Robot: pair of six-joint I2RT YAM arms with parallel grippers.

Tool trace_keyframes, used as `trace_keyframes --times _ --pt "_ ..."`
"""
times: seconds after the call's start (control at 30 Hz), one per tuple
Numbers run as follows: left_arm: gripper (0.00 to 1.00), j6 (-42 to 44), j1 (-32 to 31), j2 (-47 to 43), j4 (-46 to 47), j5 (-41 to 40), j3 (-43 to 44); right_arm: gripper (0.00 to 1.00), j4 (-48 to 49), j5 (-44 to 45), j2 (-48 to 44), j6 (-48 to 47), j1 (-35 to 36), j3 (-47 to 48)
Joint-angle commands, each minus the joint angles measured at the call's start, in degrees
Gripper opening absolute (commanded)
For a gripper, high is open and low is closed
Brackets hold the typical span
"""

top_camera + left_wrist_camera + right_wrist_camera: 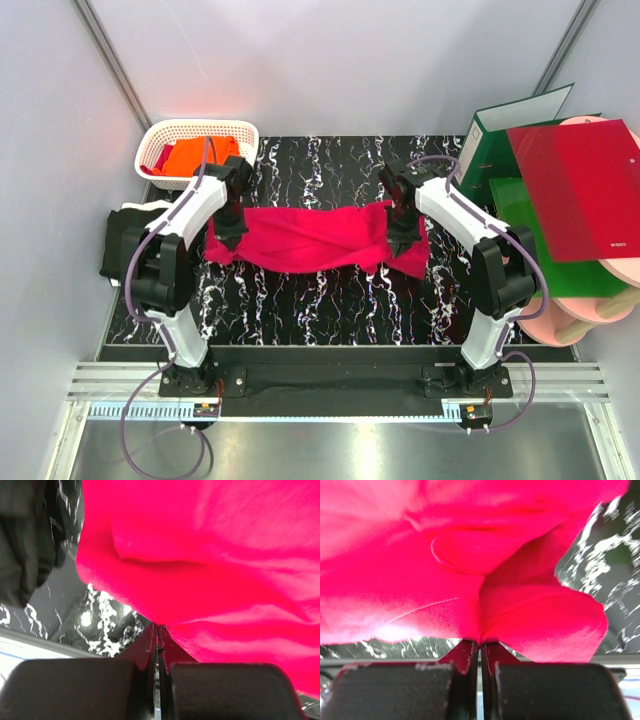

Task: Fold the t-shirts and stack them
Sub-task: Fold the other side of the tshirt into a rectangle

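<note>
Lying in the basket [205, 124], the orange t-shirt [195, 155] shows only overhead.

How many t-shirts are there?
3. A crimson-pink t-shirt lies centrally, pinched by the left gripper and right gripper; an orange t-shirt sits in the white basket; a black t-shirt lies at the table's left edge. The basket may hide more.
</note>
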Motion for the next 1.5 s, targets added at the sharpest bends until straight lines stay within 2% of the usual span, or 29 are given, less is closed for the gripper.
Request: trace_keyframes --times 0.0,0.1,0.17,0.2,0.23,0.27,0.3,0.33,0.57,0.73,0.8,0.9,0.97,1.13,1.17,1.2,1.3,1.37,1.47 --pt "0.00 0.12 0.29 5.69 -0.98 -0.01 5.34 0.00 1.99 7.01 -1.07 -1.20 -0.74 4.20" --pt "0.00 0.21 0.29 9.04 -0.54 0.08 6.84 0.00 4.71 11.14 2.44 -0.67 -0.82 5.60" --pt "0.00 0.12 0.29 10.10 -0.19 0.08 7.37 0.05 5.07 14.57 6.39 -0.23 -0.91 7.79" --pt "0.00 0.21 0.29 10.72 -0.10 0.17 7.37 0.22 5.07 15.19 7.37 -0.23 -0.91 8.67" --pt "0.00 0.29 0.29 10.90 -0.19 0.08 7.37 0.50 4.98 15.89 8.07 -0.14 -0.91 10.16" --pt "0.00 0.47 0.29 10.99 -0.01 -0.01 7.28 0.72 4.98 16.07 7.73 0.03 -0.91 10.52" --pt "0.00 0.47 0.29 10.81 -0.01 -0.01 7.02 0.89 5.24 15.99 7.12 0.12 -0.83 10.61" --pt "0.00 0.47 0.29 10.72 -0.01 -0.10 6.58 0.99 5.25 15.99 5.11 0.56 -0.91 10.09" --pt "0.00 0.82 0.29 9.93 0.51 -0.54 4.91 0.99 6.74 8.97 -5.62 -2.95 -0.82 3.51" --pt "0.00 1.08 0.29 10.55 0.95 -0.27 4.56 0.91 6.65 2.03 -7.40 -2.34 -0.91 -4.22" --pt "0.00 1.26 0.29 10.90 0.96 -0.27 4.47 0.91 6.48 4.36 -6.69 -1.38 -0.82 -6.60" --pt "0.00 1.44 0.29 10.99 1.13 -0.45 4.21 0.92 2.36 10.60 -5.64 5.11 -1.35 -8.27" --pt "0.00 1.35 0.29 10.90 1.22 -0.62 3.94 0.89 2.43 10.01 -6.42 7.84 -2.57 -10.20" --pt "0.00 1.26 0.29 10.28 1.57 -0.71 2.89 0.86 6.99 8.79 -16.16 13.48 -9.42 -18.64" --pt "0.00 1.35 0.29 10.20 1.57 -0.71 2.63 0.86 8.48 7.39 -18.62 13.92 -14.31 -20.13" --pt "0.00 1.52 0.29 10.02 1.57 -0.62 2.45 0.86 12.94 2.07 -24.30 14.01 -16.27 -23.19" --pt "0.00 2.05 0.29 9.93 1.83 -0.89 1.92 0.86 20.33 -2.36 -33.89 17.77 -18.14 -28.04" --pt "0.00 2.31 0.29 9.84 1.83 -0.63 1.66 0.86 21.76 -3.61 -35.16 19.10 -18.14 -29.63" --pt "0.00 3.10 0.29 9.93 2.10 -0.54 1.39 0.87 21.77 -6.07 -30.34 17.80 -18.14 -30.25"
